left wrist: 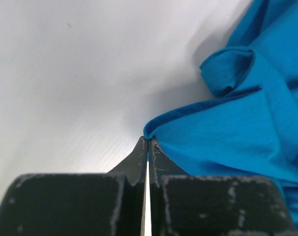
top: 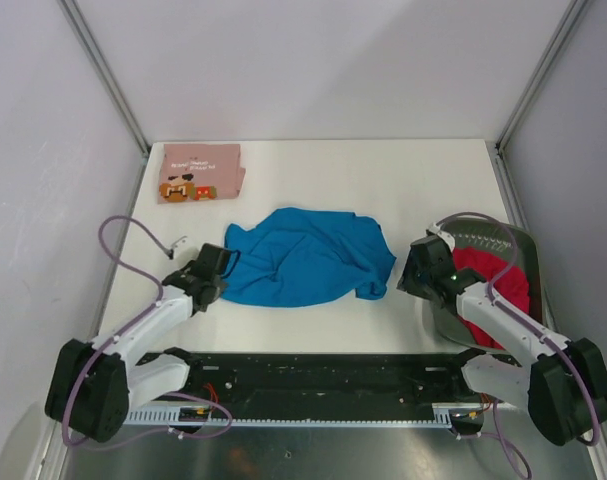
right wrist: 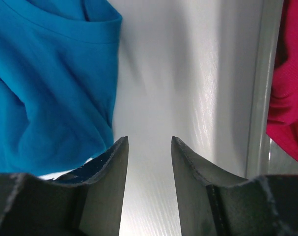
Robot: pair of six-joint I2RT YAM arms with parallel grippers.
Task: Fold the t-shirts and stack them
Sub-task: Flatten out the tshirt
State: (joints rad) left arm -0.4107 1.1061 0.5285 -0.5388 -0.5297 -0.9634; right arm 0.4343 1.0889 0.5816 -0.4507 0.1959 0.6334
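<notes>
From above, a dusty pink printed cloth t-shirt [top: 201, 172] lies folded flat at the far left corner of the white table [top: 383, 180], so one of three looks done. A bright blue cloth t-shirt [top: 308, 256] lies crumpled mid-table between the two arms. A red cloth t-shirt [top: 498, 285] sits bunched in the dark grey plastic basket [top: 531, 245] on the right.

In the left wrist view, the left gripper [left wrist: 148, 145] is pressed together, pinching the bright blue cloth t-shirt's edge.

In the right wrist view, the right gripper [right wrist: 149, 147] stands spread over bare table, holding nothing. Two folds and the stacking remain.

Dark lettering on the folded pink t-shirt [top: 201, 172] is too small to read.
</notes>
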